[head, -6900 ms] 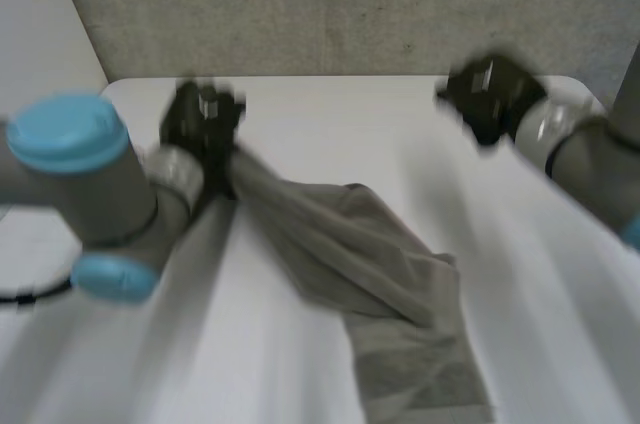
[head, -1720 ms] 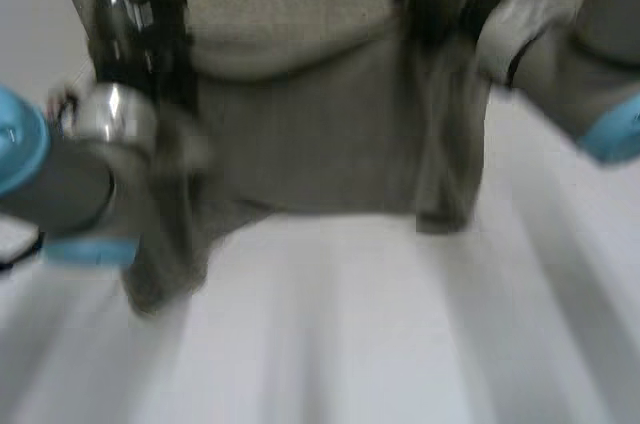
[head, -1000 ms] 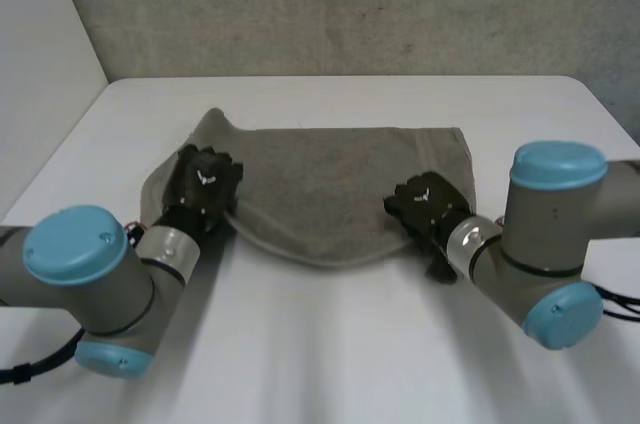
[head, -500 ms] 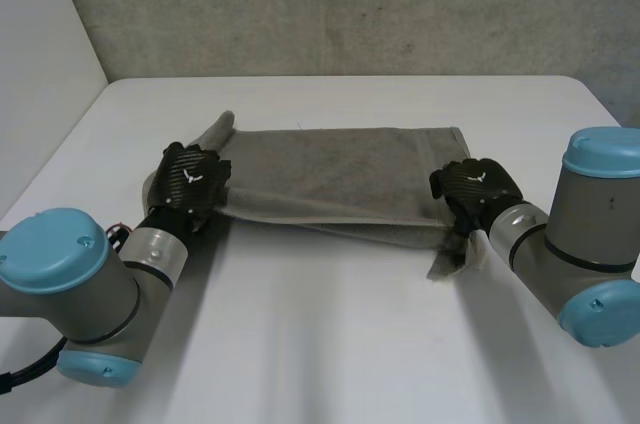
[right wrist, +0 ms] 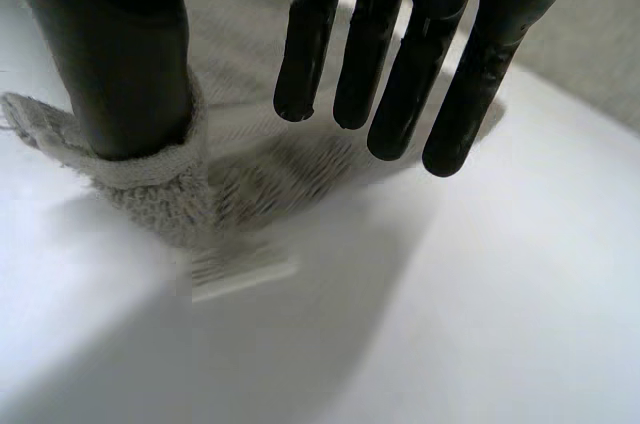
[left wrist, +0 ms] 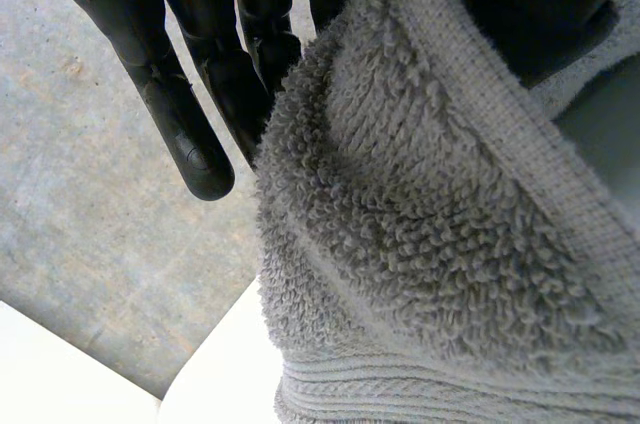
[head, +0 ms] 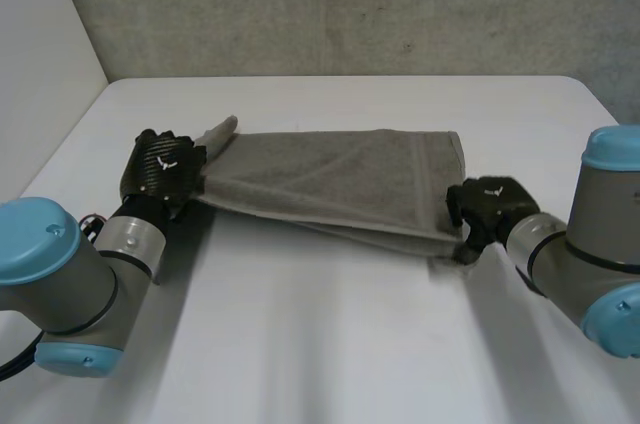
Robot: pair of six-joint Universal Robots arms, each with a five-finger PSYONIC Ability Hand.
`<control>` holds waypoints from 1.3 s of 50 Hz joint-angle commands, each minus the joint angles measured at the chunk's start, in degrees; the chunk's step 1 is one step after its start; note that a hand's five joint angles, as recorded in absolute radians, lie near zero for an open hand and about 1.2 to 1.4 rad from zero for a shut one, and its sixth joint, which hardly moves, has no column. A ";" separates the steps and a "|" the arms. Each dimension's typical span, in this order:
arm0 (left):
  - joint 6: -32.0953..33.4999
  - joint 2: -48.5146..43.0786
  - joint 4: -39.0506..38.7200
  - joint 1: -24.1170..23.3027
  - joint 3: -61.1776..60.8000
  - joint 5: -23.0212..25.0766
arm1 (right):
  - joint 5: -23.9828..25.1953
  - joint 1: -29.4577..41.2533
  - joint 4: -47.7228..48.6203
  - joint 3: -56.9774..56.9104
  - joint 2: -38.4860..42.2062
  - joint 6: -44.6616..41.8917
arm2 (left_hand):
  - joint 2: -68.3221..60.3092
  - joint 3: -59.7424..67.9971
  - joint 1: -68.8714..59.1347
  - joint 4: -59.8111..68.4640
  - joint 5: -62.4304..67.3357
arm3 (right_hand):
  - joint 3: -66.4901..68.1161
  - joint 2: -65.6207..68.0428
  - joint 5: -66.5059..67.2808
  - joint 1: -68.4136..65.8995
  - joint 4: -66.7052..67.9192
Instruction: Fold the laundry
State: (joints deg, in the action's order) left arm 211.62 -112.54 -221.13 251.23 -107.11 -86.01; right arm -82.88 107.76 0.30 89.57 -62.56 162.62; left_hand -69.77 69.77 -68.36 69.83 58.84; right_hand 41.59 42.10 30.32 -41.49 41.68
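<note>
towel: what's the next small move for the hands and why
Probably close the right hand on the near right corner of the towel, the left still holding its end. The towel lies folded and stretched between both hands, its left end pinched and looking slightly raised, while the right hand has straight fingers at the near right corner.

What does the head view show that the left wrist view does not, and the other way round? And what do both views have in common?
The head view adds the whole grey towel, stretched over the white table between the left hand at one end and the right hand at the opposite near corner. The left wrist view adds the towel's terry loops and ribbed hem up close, pinched between the thumb and the straight fingers. Both share the left hand, the towel, the table and the grey wall.
</note>
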 commanded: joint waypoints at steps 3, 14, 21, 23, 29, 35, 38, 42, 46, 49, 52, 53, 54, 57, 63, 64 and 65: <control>0.02 0.04 0.00 0.14 -0.12 -0.04 | 0.17 -0.97 -0.82 -0.36 2.26 3.41 | -10.23 10.23 -11.64 10.17 11.16 | 3.13 2.62 4.39 -3.22 3.04; -0.15 0.56 0.35 0.49 -0.91 -0.04 | 1.67 -2.21 -0.47 1.66 -1.08 2.53 | -9.75 9.76 -11.17 9.69 10.68 | 38.41 37.90 39.68 -38.51 38.32; 0.02 1.53 0.08 0.49 -2.23 -0.04 | 2.37 -2.21 4.78 5.25 -12.74 0.43 | 17.33 -17.33 15.92 -17.39 -16.41 | 38.41 37.90 39.68 -38.51 38.32; 0.11 1.62 0.26 0.49 -2.32 0.05 | 2.46 -2.12 6.82 6.40 -14.52 -0.63 | 27.93 -27.93 26.52 -27.99 -27.00 | 38.41 37.90 39.68 -38.51 38.32; 0.37 1.00 0.61 0.49 -2.49 0.05 | 2.37 -2.03 11.57 9.92 -16.46 -5.82 | 53.16 -53.16 51.75 -53.22 -52.24 | 38.41 37.90 39.68 -38.51 38.32; 0.38 -2.06 0.17 0.58 -1.27 0.05 | 1.75 -3.52 13.06 12.38 -11.37 -16.62 | 54.68 -54.67 53.26 -54.74 -53.75 | 38.41 37.90 39.68 -38.51 38.32; 0.46 -3.12 0.26 0.93 -0.56 -0.04 | 1.84 -4.05 13.06 12.29 -10.92 -17.25 | 54.34 -54.34 52.93 -54.40 -53.42 | 38.41 37.90 39.68 -38.51 38.32; 0.46 -3.48 0.26 1.54 -0.21 0.05 | 1.84 -4.84 13.15 11.77 -10.22 -17.33 | 54.00 -54.00 52.59 -54.06 -53.08 | 38.41 37.90 39.68 -38.51 38.32; 1.16 -3.30 0.61 2.59 -0.12 0.05 | 1.84 -5.72 13.50 11.50 -10.04 -17.69 | 53.67 -53.66 52.25 -53.73 -52.74 | 38.41 37.90 39.68 -38.51 38.32; 2.22 -2.69 0.79 3.65 -0.47 0.05 | 1.84 -6.69 13.77 11.24 -9.95 -17.69 | 53.67 -53.66 52.25 -53.73 -52.74 | 38.41 37.90 39.68 -38.51 38.32; 3.36 -1.81 1.05 4.88 -0.82 0.05 | 1.84 -7.74 13.77 10.80 -9.95 -17.69 | 53.67 -53.66 52.25 -53.73 -52.74 | 38.41 37.90 39.68 -38.51 38.32; 3.36 -1.81 1.05 4.88 -0.82 0.05 | 1.84 -8.18 13.77 10.71 -9.95 -17.69 | 53.67 -53.66 52.25 -53.73 -52.74 | 38.41 37.90 39.68 -38.51 38.32; 3.80 -1.37 1.14 5.67 -1.00 0.05 | 2.10 -8.44 13.77 10.71 -9.95 -17.69 | 53.50 -53.50 52.09 -53.56 -52.57 | 38.41 37.90 39.68 -38.51 38.32; 4.42 -0.58 1.66 6.99 -1.44 0.05 | 2.20 -8.71 13.77 10.62 -9.95 -17.69 | 53.50 -53.50 52.09 -53.56 -52.57 | 38.41 37.90 39.68 -38.51 38.32; 4.33 1.70 2.19 8.92 -2.14 0.14 | 2.37 -8.89 13.77 10.45 -9.87 -17.42 | 51.16 -51.16 49.75 -51.22 -50.23 | 38.41 37.90 39.68 -38.51 38.32; 4.33 1.71 2.19 8.93 -2.14 0.14 | 2.37 -8.89 13.77 10.45 -9.87 -17.51 | 51.14 -51.14 49.73 -51.20 -50.22 | 38.41 37.90 39.68 -38.51 38.32; 4.33 1.97 2.37 9.01 -2.23 0.14 | 2.37 -8.89 13.77 10.45 -9.78 -17.51 | 49.31 -49.31 47.90 -49.37 -48.39 | 38.41 37.90 39.68 -38.51 38.32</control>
State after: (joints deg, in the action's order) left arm 216.05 -112.16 -219.26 259.12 -108.89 -85.90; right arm -80.64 98.86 14.08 100.07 -72.47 145.10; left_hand -14.98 14.93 -14.94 14.86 5.11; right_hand 76.92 77.20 66.68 -76.45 76.67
